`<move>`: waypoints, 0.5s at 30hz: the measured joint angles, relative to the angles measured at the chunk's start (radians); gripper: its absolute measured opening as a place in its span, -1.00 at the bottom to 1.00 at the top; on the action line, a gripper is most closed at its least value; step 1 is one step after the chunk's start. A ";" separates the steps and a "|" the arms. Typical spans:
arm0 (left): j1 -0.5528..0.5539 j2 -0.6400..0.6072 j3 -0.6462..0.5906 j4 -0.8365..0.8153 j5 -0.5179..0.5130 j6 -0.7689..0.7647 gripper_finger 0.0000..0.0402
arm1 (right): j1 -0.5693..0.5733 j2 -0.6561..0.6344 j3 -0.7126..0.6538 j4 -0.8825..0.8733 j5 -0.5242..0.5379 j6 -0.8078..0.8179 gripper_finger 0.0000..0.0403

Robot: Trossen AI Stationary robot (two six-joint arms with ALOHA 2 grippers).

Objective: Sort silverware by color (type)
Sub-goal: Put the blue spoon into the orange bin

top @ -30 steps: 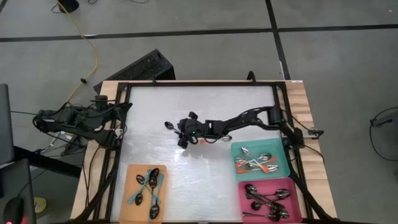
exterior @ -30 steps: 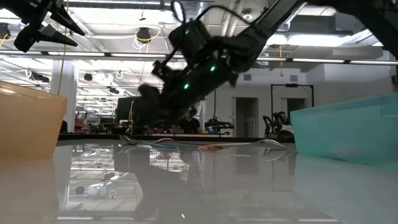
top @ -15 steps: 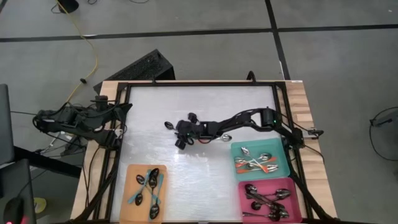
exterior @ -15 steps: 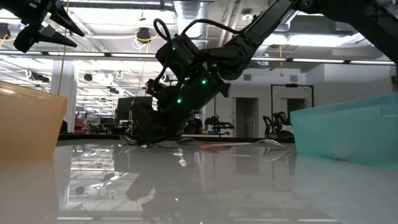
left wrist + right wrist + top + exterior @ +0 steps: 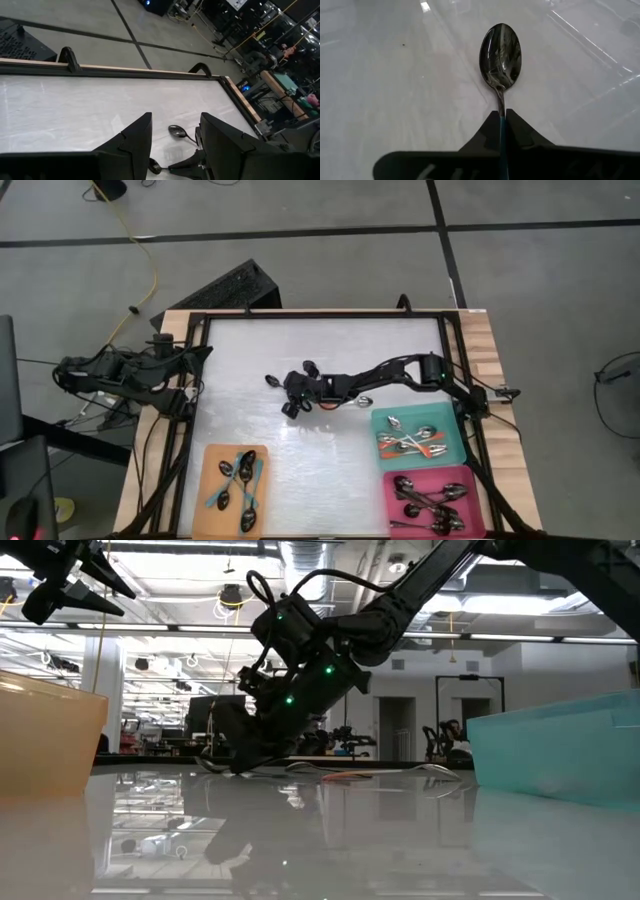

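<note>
The right claw (image 5: 501, 120) pinches the thin teal handle of a spoon (image 5: 500, 52) on the worktop (image 5: 330, 450), so it may slip or twist when lifted, while the left claw (image 5: 172, 145) waits open at the side.

Right gripper (image 5: 501, 119) lowered to table, closed on spoon (image 5: 500, 55).

A grey concrete floor (image 5: 540, 300) with dark seams surrounds the table; beyond it, bright ceiling lights (image 5: 500, 602) line a workshop.
</note>
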 joint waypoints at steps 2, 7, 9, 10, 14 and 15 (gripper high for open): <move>0.000 0.000 0.000 0.000 0.000 0.000 -0.25 | 0.004 -0.010 -0.001 0.003 -0.001 0.011 -0.96; 0.000 0.000 0.000 0.000 0.000 -0.001 -0.25 | 0.012 -0.036 -0.007 0.016 -0.018 0.013 -0.97; 0.000 0.000 0.000 0.000 0.000 -0.009 -0.25 | 0.017 -0.050 -0.008 0.015 -0.023 0.009 -0.97; 0.000 0.000 0.000 0.000 0.001 -0.014 -0.25 | 0.019 -0.059 -0.008 0.012 -0.029 0.009 -0.97; 0.000 0.000 0.000 0.000 0.001 -0.020 -0.25 | 0.034 -0.085 -0.009 0.022 -0.041 -0.019 -0.97; 0.000 0.000 0.000 0.000 0.001 -0.025 -0.25 | 0.041 -0.090 -0.009 0.035 -0.041 -0.040 -0.97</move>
